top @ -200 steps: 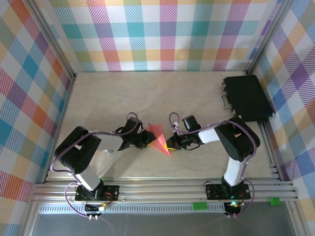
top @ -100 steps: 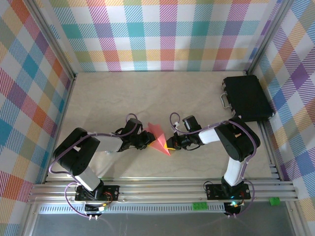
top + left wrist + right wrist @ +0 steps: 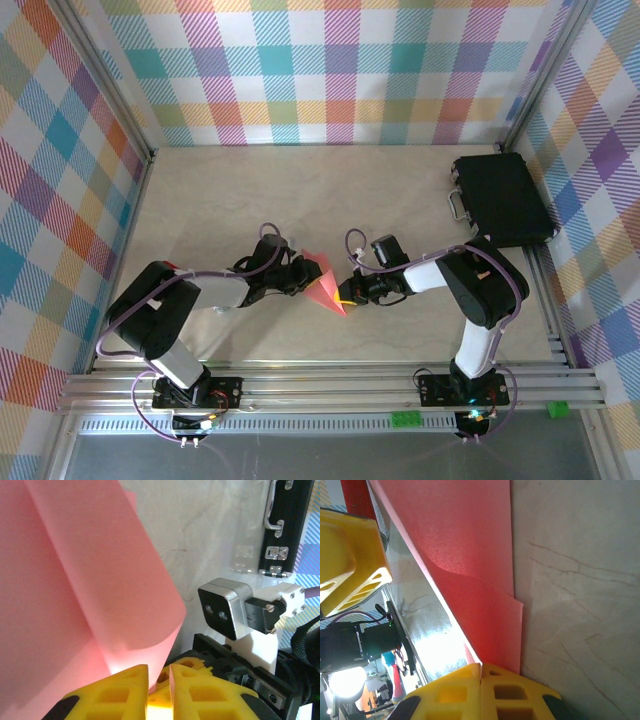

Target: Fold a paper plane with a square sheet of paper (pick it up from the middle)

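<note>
Comparing the overhead view with the frame one second earlier: the left tool [image 3: 297, 279] has advanced toward the right of the frame. It now overlaps the left edge of the sheet of paper [image 3: 325, 280], so less pink surface shows on that side. The left arm's elbow link sits slightly lower in the frame. The right tool [image 3: 347, 293] and its arm hold the same position. The sheet remains at the centre of the counter [image 3: 220, 200], between the two tools, as a folded, pointed shape with its tip toward the lower right.

Left tool state: in the left wrist view, the yellow fingers [image 3: 115, 690] stand almost together at the bottom edge. A curved flap of the sheet [image 3: 75, 580] runs down into the narrow slot between them, so the tool is closing on the sheet.

Right tool state: in the right wrist view, the yellow fingers [image 3: 515, 690] are pressed together at the bottom of the frame. The lower corner of the sheet [image 3: 465, 545] runs into their seam, so this tool is clamped on the sheet.

A black case [image 3: 503, 198] lies at the upper right of the counter, well apart from the sheet, with its handle facing left.
</note>
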